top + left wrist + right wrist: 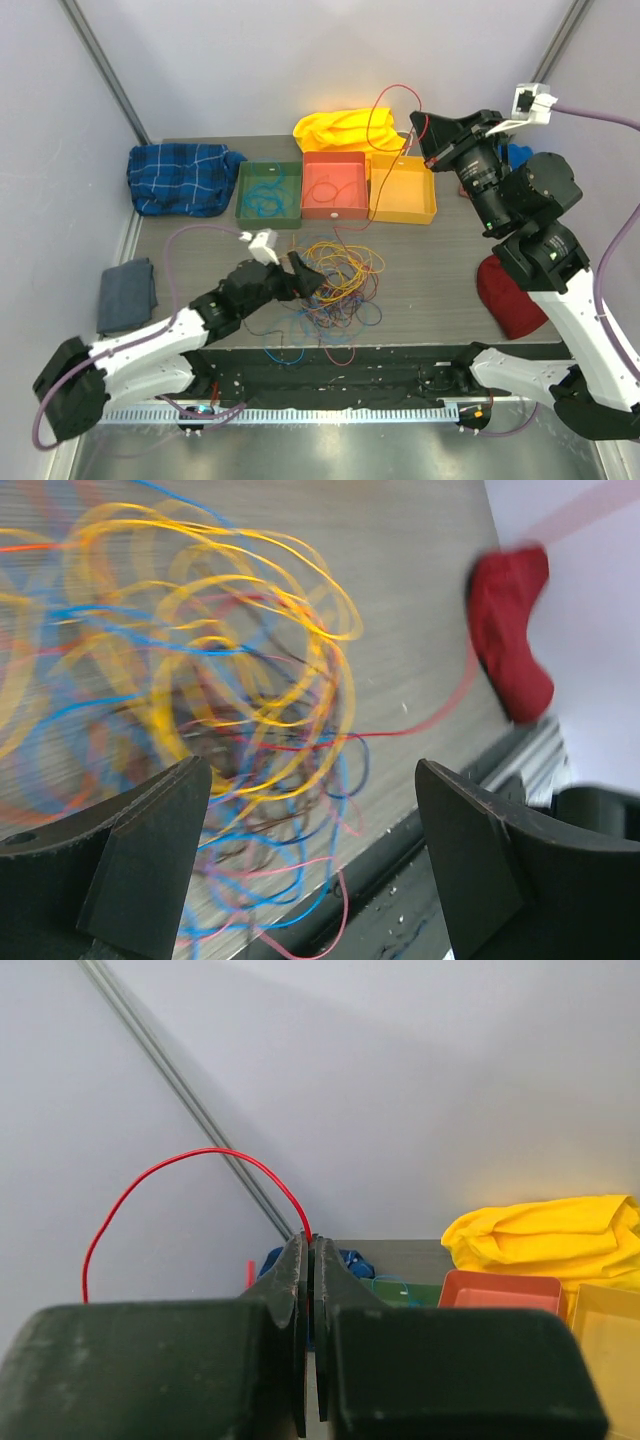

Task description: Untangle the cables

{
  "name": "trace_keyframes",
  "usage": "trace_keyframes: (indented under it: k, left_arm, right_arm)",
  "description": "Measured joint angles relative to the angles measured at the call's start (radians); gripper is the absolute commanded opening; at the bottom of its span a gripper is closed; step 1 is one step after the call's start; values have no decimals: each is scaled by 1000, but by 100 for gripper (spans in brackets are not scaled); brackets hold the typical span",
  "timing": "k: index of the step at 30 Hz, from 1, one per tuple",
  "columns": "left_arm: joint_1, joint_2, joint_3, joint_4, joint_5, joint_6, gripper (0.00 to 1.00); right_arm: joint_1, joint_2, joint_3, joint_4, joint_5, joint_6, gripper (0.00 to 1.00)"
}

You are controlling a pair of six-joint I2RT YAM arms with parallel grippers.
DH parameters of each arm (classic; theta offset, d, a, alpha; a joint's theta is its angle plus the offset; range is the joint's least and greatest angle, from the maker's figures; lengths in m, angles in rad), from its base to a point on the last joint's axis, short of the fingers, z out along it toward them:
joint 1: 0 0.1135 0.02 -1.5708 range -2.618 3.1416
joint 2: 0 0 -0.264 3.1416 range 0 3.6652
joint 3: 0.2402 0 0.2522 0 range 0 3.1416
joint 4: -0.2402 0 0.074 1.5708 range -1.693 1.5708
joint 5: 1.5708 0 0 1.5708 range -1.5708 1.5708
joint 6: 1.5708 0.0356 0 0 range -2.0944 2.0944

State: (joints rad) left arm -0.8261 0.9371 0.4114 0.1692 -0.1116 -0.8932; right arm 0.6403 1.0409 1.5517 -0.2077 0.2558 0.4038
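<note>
From above, the cables (338, 285) lie in a loose heap on the table's near middle, orange and yellow loops on top, blue and red strands trailing toward the near edge. My left gripper (300, 275) sits low at the heap's left side, its jaws spread and holding nothing. My right gripper (425, 140) is raised high over the yellow tray (402, 192), clenched on the red cable (388, 98), which arches above it and drops back toward the heap.

Through my left wrist camera the tangle fills the space ahead of my spread fingers (140, 850). The strands look hair-thin, limp and very light. I judge that they will slide over one another, yet snag wherever loops cross. A wide bite would drag the whole heap. Better to take one colour where a strand runs clear of the others, such as the outer yellow loops or the blue tails near the edge.

Through my right wrist camera my jaws are pressed together with the red strand pinched between the tips, a springy arc standing up to the left. So thin a wire could slip out of a flat pinch, so I would pull slowly and steadily.
</note>
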Motion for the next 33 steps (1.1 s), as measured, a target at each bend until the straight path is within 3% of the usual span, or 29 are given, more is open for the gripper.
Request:
trace_keyframes:
  k: [8,15,18,21,24,26,30,33]
  left_arm:
    - [-259,338,212,160,-8,163,88]
    - [-278,508,296,218,0,204,85]
    - [-278,584,333,214,-12,216,79]
    - [-278,655,376,208,-48,227,63]
    - [-278,682,386,207,-82,231,19]
    - [-278,683,387,206,-105,249,1]
    - [-278,654,390,175,-169,290,0]
    - [-278,548,392,78,-244,301,0]
  right_arm:
    - [0,-3,-88,5,-15,29,1]
    - [0,-25,-138,-1,-15,40,1]
    - [0,-40,-144,-3,-17,45,1]
    - [0,-56,-144,-3,-23,48,1]
    - [0,-72,-144,-3,-24,48,1]
    - [0,-84,-147,-4,-24,48,1]
    - [0,-121,-177,-9,-19,47,1]
    - [0,-152,-213,-13,-4,47,1]
